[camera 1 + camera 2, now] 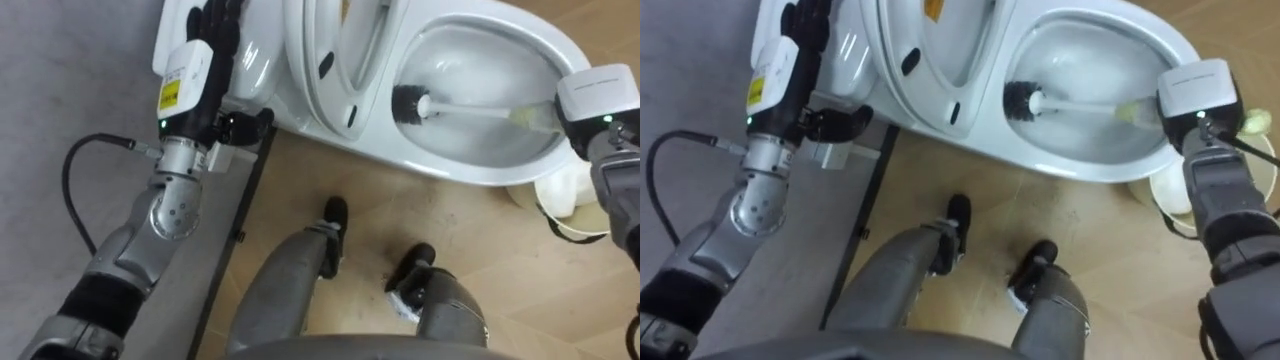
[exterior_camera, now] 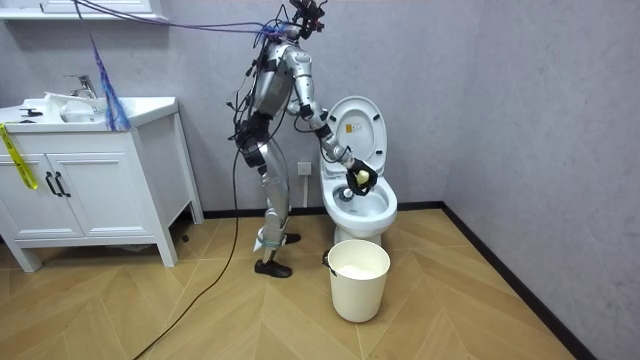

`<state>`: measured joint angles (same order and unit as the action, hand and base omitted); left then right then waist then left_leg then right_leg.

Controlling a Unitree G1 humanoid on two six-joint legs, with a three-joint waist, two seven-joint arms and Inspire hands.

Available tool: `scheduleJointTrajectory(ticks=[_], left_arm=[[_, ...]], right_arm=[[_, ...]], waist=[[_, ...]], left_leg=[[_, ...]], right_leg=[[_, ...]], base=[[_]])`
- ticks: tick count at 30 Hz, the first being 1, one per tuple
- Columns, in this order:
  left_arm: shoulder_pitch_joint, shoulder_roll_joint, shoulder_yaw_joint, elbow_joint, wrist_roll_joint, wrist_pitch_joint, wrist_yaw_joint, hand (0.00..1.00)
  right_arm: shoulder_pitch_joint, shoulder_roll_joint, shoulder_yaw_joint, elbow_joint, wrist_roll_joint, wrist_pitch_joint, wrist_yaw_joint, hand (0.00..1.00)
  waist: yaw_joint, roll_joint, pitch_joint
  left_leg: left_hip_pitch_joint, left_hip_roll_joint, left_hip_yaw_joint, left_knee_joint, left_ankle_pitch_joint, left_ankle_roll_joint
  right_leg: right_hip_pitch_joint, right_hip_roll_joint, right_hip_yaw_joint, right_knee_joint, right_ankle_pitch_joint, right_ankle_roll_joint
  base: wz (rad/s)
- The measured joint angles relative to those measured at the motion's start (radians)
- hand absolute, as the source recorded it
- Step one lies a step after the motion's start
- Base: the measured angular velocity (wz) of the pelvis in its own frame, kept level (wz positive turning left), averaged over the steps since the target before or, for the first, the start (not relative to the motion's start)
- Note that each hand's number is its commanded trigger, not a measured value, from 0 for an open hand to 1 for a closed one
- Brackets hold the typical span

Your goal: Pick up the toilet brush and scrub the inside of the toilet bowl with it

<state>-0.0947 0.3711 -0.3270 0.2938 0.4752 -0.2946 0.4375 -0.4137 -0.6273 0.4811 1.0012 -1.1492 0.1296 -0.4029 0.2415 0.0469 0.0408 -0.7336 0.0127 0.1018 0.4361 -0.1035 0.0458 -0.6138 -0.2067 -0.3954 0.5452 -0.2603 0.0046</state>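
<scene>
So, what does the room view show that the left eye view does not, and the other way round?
Room view: the robot stands at the toilet, with a white vanity cabinet at the room view's left. Left eye view: the left hand lies with straight fingers on the tank, and the toilet brush has its dark head inside the bowl. Both: the toilet, its lid raised, and the right hand closed on the brush's yellow handle.

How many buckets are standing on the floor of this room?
1. The cream bucket stands just in front of the toilet. Another could be hidden behind the white cabinet.
</scene>
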Motion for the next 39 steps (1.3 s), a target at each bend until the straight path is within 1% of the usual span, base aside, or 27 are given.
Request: scheduleJointTrajectory(ticks=[2,3,4,5,6,7,8,9,10,11,12,14,16,18,20,21,24,25,27,28,29,31,32,33,35,37,39], left_arm=[[-0.011,0.001,-0.001,-0.001,-0.016,0.0,0.007,0.0],[-0.017,0.002,0.0,-0.002,-0.027,0.0,0.008,0.0],[-0.019,0.002,0.0,-0.002,-0.032,0.0,0.008,0.0],[-0.02,0.002,-0.002,-0.002,-0.041,0.0,0.008,0.0],[-0.02,0.002,-0.002,-0.003,-0.05,0.001,0.015,0.0],[-0.02,0.002,-0.001,-0.004,-0.051,0.001,0.017,0.0],[-0.021,0.002,0.001,-0.008,-0.052,0.001,0.022,0.0],[-0.021,0.002,0.001,-0.011,-0.051,0.001,0.033,0.0],[-0.021,0.002,0.001,-0.011,-0.051,0.001,0.038,0.0],[-0.02,0.0,0.0,-0.01,-0.051,0.003,0.043,0.0],[-0.019,-0.001,0.0,-0.009,-0.051,0.008,0.049,0.0],[-0.02,-0.003,-0.012,-0.009,-0.052,0.022,0.061,0.0],[-0.023,-0.002,-0.013,-0.009,-0.054,0.026,0.066,0.0],[-0.023,-0.003,-0.025,-0.01,-0.073,0.031,0.073,0.0],[-0.024,-0.003,-0.031,-0.013,-0.079,0.042,0.074,0.0],[-0.023,-0.003,-0.034,-0.024,-0.08,0.057,0.074,0.0],[-0.019,0.002,-0.032,-0.067,-0.081,0.088,0.08,0.0],[-0.019,0.002,-0.031,-0.072,-0.081,0.094,0.083,0.0],[-0.02,0.001,-0.026,-0.078,-0.081,0.102,0.083,0.0],[-0.02,0.002,-0.025,-0.078,-0.081,0.103,0.083,0.0],[-0.021,0.001,-0.018,-0.079,-0.081,0.105,0.084,0.0],[-0.028,-0.001,-0.017,-0.079,-0.08,0.119,0.09,0.0],[-0.028,-0.001,-0.02,-0.079,-0.077,0.132,0.099,0.0],[-0.028,-0.001,-0.022,-0.079,-0.074,0.143,0.101,0.0],[-0.028,0.0,-0.021,-0.08,-0.072,0.154,0.104,0.0],[-0.029,0.001,-0.021,-0.08,-0.072,0.166,0.105,0.0],[-0.03,0.0,-0.031,-0.072,-0.072,0.182,0.105,0.0]], right_arm=[[-0.003,-0.001,0.0,-0.001,0.009,0.009,0.003,1.0],[-0.003,-0.001,0.0,-0.003,0.012,0.018,0.009,1.0],[-0.003,-0.001,0.0,-0.008,0.015,0.024,0.014,1.0],[0.002,0.0,0.007,-0.017,0.025,0.04,0.015,1.0],[0.003,-0.001,0.02,-0.02,0.037,0.054,0.022,1.0],[0.004,-0.001,0.031,-0.018,0.041,0.065,0.032,1.0],[0.006,0.004,0.048,-0.009,0.049,0.082,0.055,1.0],[0.009,0.014,0.047,0.001,0.077,0.093,0.061,1.0],[0.01,0.017,0.047,0.004,0.089,0.097,0.061,1.0],[0.017,0.021,0.047,0.015,0.104,0.104,0.059,1.0],[0.022,0.019,0.047,0.026,0.126,0.105,0.056,1.0],[0.019,0.018,0.047,0.047,0.161,0.103,0.055,1.0],[0.012,0.018,0.049,0.065,0.204,0.096,0.045,1.0],[0.001,0.018,0.055,0.126,0.268,0.079,0.019,1.0],[-0.007,0.018,0.044,0.153,0.325,0.072,0.008,1.0],[-0.018,0.016,0.044,0.189,0.363,0.06,0.002,1.0],[-0.048,-0.005,0.034,0.24,0.453,0.032,-0.021,1.0],[-0.053,-0.006,0.029,0.244,0.457,0.031,-0.024,1.0],[-0.071,-0.007,-0.031,0.268,0.453,0.034,-0.035,1.0],[-0.08,-0.008,-0.043,0.28,0.452,0.034,-0.038,1.0],[-0.101,-0.014,-0.064,0.298,0.44,0.041,-0.044,1.0],[-0.122,-0.036,-0.061,0.323,0.407,0.047,-0.062,1.0],[-0.12,-0.052,-0.059,0.327,0.371,0.048,-0.078,1.0],[-0.113,-0.061,-0.05,0.328,0.327,0.059,-0.096,1.0],[-0.102,-0.068,-0.025,0.322,0.265,0.082,-0.117,1.0],[-0.093,-0.067,0.004,0.304,0.212,0.093,-0.131,1.0],[-0.064,-0.058,0.031,0.273,0.131,0.095,-0.161,1.0]], waist=[[0.002,0.002,0.0004],[0.005,0.008,0.001],[0.005,0.014,0.0033],[0.002,0.018,0.0088],[0.003,0.029,0.0073],[0.003,0.029,0.0091],[0.007,0.036,0.0077],[0.009,0.043,0.0041],[0.009,0.046,0.0031],[0.01,0.053,-0.0001],[0.01,0.062,-0.0015],[0.008,0.067,-0.0017],[0.01,0.069,-0.0014],[0.01,0.074,-0.0017],[0.007,0.073,-0.0009],[0.004,0.072,-0.0005],[-0.012,0.067,0.0013],[-0.016,0.066,0.0016],[-0.024,0.062,0.0016],[-0.027,0.061,0.0012],[-0.031,0.057,0.0024],[-0.043,0.056,0.0029],[-0.046,0.053,0.0022],[-0.042,0.045,0.0011],[-0.042,0.038,0.0009],[-0.034,0.038,0.0001],[-0.014,0.045,-0.004]], left_leg=[[-0.02,0.003,0.0,0.011,0.0,0.0],[-0.031,0.006,0.002,0.014,0.0,-0.001],[-0.033,0.008,0.002,0.017,0.0,-0.001],[-0.041,0.01,0.002,0.025,0.0,-0.002],[-0.054,0.01,0.002,0.036,0.0,-0.003],[-0.063,0.01,0.002,0.041,0.0,-0.004],[-0.079,0.009,0.002,0.05,0.0,-0.004],[-0.095,0.01,0.002,0.053,0.001,-0.007],[-0.101,0.01,0.003,0.056,0.001,-0.007],[-0.108,0.012,0.003,0.06,0.001,-0.007],[-0.112,0.011,0.002,0.068,0.002,-0.007],[-0.113,0.008,0.003,0.072,0.002,-0.007],[-0.116,0.006,0.003,0.073,0.002,-0.007],[-0.118,-0.001,0.005,0.075,0.002,-0.007],[-0.119,-0.011,0.008,0.076,0.002,-0.006],[-0.124,-0.021,0.007,0.077,0.002,-0.006],[-0.152,-0.035,0.01,0.088,0.004,-0.004],[-0.157,-0.036,0.01,0.095,0.004,-0.004],[-0.175,-0.042,0.011,0.12,0.004,-0.004],[-0.177,-0.044,0.013,0.122,0.004,-0.004],[-0.186,-0.044,0.019,0.131,0.004,-0.004],[-0.194,-0.047,0.02,0.143,0.004,-0.003],[-0.196,-0.046,0.024,0.152,0.004,-0.003],[-0.195,-0.042,0.035,0.153,0.004,-0.003],[-0.195,-0.039,0.032,0.153,0.006,0.0],[-0.194,-0.026,0.028,0.151,0.006,0.001],[-0.185,-0.019,0.032,0.145,0.006,0.001]], right_leg=[[-0.022,-0.001,0.003,0.014,-0.004,-0.005],[-0.035,0.0,0.005,0.023,-0.006,-0.009],[-0.037,0.0,0.005,0.025,-0.007,-0.01],[-0.043,-0.001,0.006,0.027,-0.009,-0.013],[-0.057,-0.002,0.009,0.034,-0.01,-0.015],[-0.066,-0.002,0.009,0.042,-0.011,-0.017],[-0.082,-0.001,0.009,0.05,-0.013,-0.02],[-0.101,-0.002,0.009,0.063,-0.015,-0.023],[-0.106,-0.003,0.01,0.064,-0.015,-0.024],[-0.112,-0.001,0.01,0.066,-0.016,-0.024],[-0.113,0.001,0.01,0.073,-0.017,-0.026],[-0.115,-0.003,0.011,0.082,-0.023,-0.025],[-0.121,-0.008,0.011,0.09,-0.028,-0.026],[-0.131,-0.02,0.013,0.101,-0.037,-0.025],[-0.145,-0.031,0.029,0.125,-0.048,-0.021],[-0.16,-0.047,0.033,0.147,-0.056,-0.021],[-0.205,-0.086,0.037,0.203,-0.076,-0.023],[-0.21,-0.089,0.038,0.211,-0.078,-0.023],[-0.229,-0.103,0.044,0.242,-0.085,-0.024],[-0.233,-0.106,0.046,0.25,-0.086,-0.024],[-0.244,-0.11,0.052,0.258,-0.088,-0.025],[-0.253,-0.12,0.05,0.275,-0.092,-0.027],[-0.253,-0.121,0.048,0.28,-0.092,-0.027],[-0.254,-0.12,0.05,0.281,-0.093,-0.027],[-0.255,-0.115,0.051,0.279,-0.091,-0.029],[-0.251,-0.098,0.051,0.264,-0.079,-0.033],[-0.243,-0.083,0.049,0.248,-0.068,-0.04]], base=[[-0.02],[-0.04],[0.0],[0.0],[0.0],[0.0],[0.0],[0.0],[0.0],[0.0],[0.03],[0.06],[0.05],[0.04],[0.07],[0.13],[0.18],[0.09],[0.06],[0.04],[0.0],[0.05],[0.0],[-0.04],[-0.11],[-0.19],[-0.19]])
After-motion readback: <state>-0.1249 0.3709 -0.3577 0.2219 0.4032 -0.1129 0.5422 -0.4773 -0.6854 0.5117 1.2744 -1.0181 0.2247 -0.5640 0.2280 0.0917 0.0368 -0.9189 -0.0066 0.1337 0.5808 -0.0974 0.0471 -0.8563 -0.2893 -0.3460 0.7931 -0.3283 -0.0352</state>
